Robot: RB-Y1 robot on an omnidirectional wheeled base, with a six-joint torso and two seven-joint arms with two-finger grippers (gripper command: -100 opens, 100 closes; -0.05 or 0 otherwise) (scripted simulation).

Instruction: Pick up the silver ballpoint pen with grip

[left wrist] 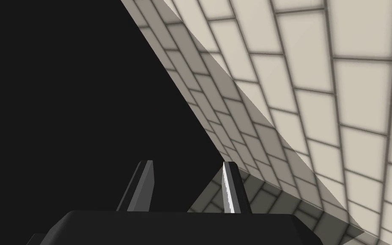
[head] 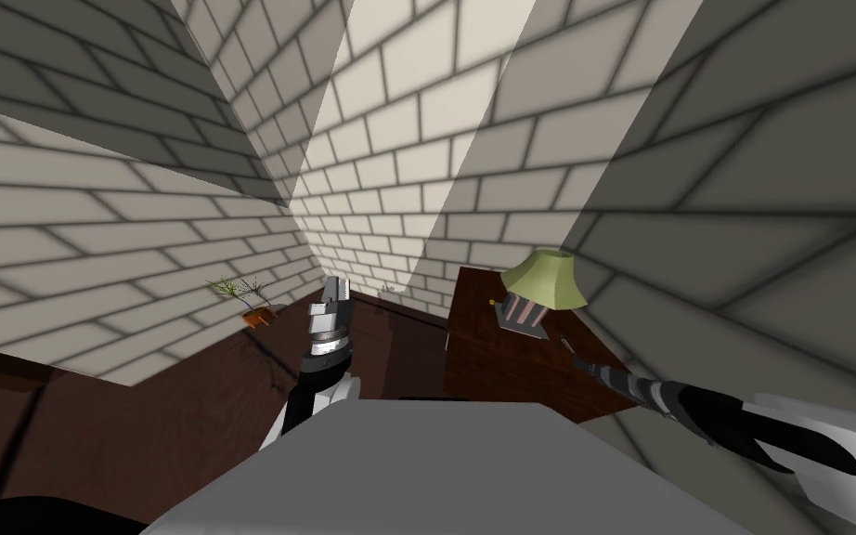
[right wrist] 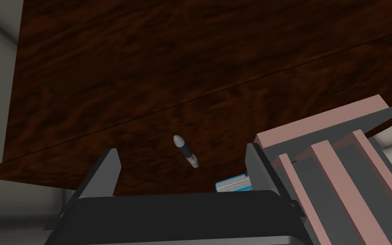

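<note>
1. Pen (right wrist: 186, 156): lies flat on the dark wood table (right wrist: 148, 76), near the lamp (head: 544, 279) and a little clear of its pink-and-grey base. It has a pale rounded end, a dark grip band and a silver part nearer the hand.
2. Right gripper (right wrist: 182, 149): jaws wide and holding nothing. It hovers over the table beside the lamp base, with the pen in the gap between the fingers. One finger is close to the base; I cannot tell whether they touch.
3. Blue block (right wrist: 233, 183): a small thing with a striped edge, just beside the lamp base and between it and the pen. I cannot tell what it is.
4. Left gripper (left wrist: 188, 163): raised, well away from the lamp. Its fingers stand apart with a narrower gap than the right's, and nothing is between them.
5. Handling, judged:
   - The pen is likely light, stiff and thin.
   - Being round and smooth, it may roll or squirt out under the thin blades.
   - The silver part looks slippery; the dark band should grip better.
6. Where to take hold: across the barrel at the dark band, near mid-length, so it neither tips nor swings. The pen lies roughly along the fingers, so closing them should pinch across it.
7. Risks: the finger nearest the lamp could catch the base or the blue block on the way down. The blades must reach the tabletop without jamming — a low, slow close is advised.
</note>
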